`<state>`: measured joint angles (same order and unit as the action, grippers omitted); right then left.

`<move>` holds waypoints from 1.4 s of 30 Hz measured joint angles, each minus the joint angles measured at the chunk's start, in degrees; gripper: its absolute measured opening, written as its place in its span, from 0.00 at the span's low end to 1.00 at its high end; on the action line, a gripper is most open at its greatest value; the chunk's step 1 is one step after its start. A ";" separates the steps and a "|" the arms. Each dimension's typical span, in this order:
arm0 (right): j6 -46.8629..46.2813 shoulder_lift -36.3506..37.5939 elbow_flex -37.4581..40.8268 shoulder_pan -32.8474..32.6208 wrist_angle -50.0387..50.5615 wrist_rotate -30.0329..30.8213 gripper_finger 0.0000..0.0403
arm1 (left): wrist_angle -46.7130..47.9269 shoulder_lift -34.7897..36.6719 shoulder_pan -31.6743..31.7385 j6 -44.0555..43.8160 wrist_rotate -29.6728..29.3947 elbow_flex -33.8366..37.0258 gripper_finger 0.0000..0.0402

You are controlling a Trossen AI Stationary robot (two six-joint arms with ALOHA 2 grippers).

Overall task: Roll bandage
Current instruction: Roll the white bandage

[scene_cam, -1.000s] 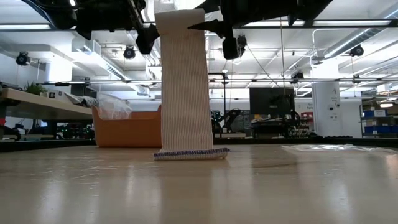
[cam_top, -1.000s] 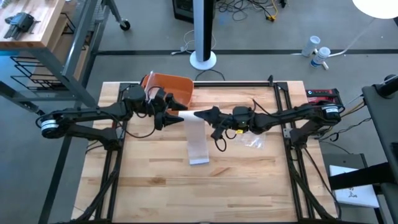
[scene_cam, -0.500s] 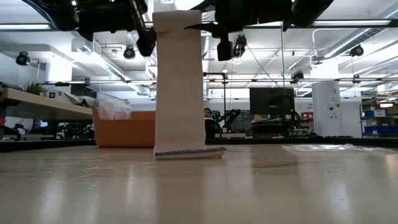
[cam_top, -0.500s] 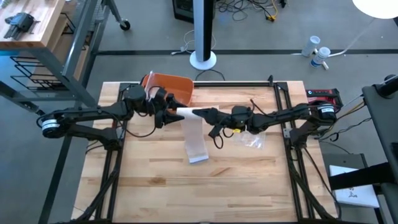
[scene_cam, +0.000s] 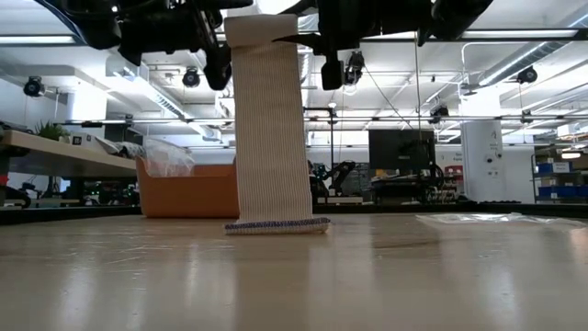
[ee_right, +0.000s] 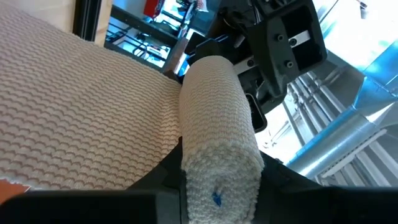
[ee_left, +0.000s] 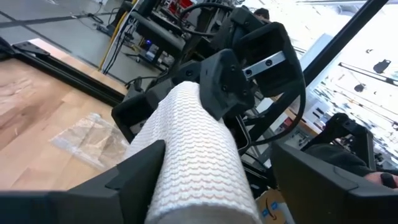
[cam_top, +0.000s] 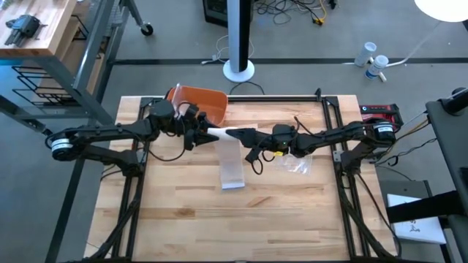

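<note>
Hanging bandage (cam_top: 232, 162) tail shifted slightly left; left pincer (cam_top: 205, 134) open around roll, right pincer (cam_top: 235, 134) clamps it.

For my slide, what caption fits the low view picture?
A white bandage hangs from the right arm's jaws above, its blue-edged end resting on the wooden table, with an orange bin behind.

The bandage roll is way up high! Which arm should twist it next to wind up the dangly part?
Probably the right. The right claw pinches one end of the bandage roll while the left claw is open around the other, and the right seems lined up end-on with it, and the hanging strip falls clear.
</note>
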<state>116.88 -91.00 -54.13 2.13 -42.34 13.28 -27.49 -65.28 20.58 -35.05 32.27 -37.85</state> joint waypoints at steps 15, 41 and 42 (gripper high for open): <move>0.15 0.04 0.00 0.00 -0.36 0.04 0.22 | 0.09 -0.89 -0.01 -0.04 -0.39 0.00 0.35; -66.62 3.59 0.00 -2.27 3.56 0.23 0.72 | -0.95 0.45 0.00 15.97 -9.15 0.00 0.26; -70.19 4.10 0.00 -2.27 3.88 -0.07 0.73 | -0.98 0.50 0.00 17.89 -9.46 0.00 0.26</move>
<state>46.69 -86.90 -54.13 -0.14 -38.46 13.21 -28.47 -64.78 20.58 -17.16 22.81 -37.85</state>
